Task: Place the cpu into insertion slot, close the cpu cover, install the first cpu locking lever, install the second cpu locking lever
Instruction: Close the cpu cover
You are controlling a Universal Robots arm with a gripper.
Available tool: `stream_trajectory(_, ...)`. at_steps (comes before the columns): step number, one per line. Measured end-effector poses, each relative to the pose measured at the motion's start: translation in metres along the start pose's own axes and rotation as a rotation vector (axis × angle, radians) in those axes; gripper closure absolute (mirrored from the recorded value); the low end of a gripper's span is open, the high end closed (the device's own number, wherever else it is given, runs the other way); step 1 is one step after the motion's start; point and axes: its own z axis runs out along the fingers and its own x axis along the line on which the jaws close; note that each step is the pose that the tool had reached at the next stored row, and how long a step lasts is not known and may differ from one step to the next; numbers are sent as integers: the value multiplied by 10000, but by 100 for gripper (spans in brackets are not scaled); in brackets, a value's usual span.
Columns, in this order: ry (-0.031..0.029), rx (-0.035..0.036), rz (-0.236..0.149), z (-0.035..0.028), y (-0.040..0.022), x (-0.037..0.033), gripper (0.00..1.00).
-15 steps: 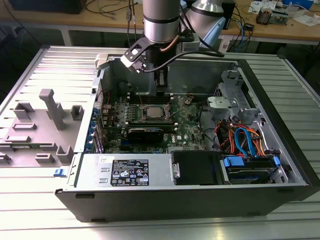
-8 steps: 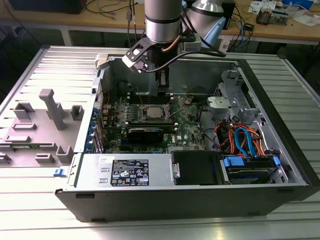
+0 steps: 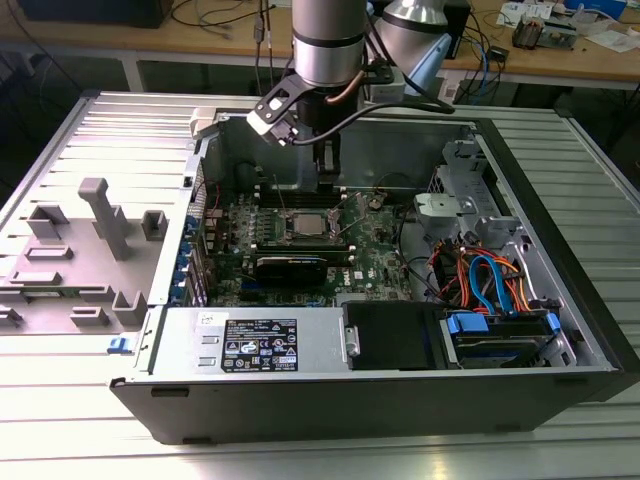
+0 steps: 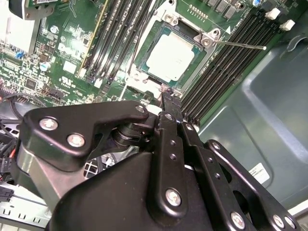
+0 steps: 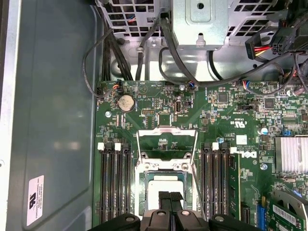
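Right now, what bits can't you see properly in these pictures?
1. Exterior view: the cpu is too small to show whether it sits flat.
2. First wrist view: the pincer covers one edge of the cpu.
3. Second wrist view: the pincer's body hides the green board beneath it.

In the first wrist view the black end effector hides part of the flat square silver-grey cpu.

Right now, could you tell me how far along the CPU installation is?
Done: the silver-topped square cpu sits in the metal-rimmed insertion slot. In hand: the shut black gripper hangs over it, empty. Left: the silvery cpu cover frame looks raised open, and a thin locking lever sticks out.
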Motion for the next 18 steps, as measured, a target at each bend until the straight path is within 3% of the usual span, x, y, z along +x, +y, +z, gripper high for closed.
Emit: stream_trajectory(18,-1,0,1,3,63,-1,89)
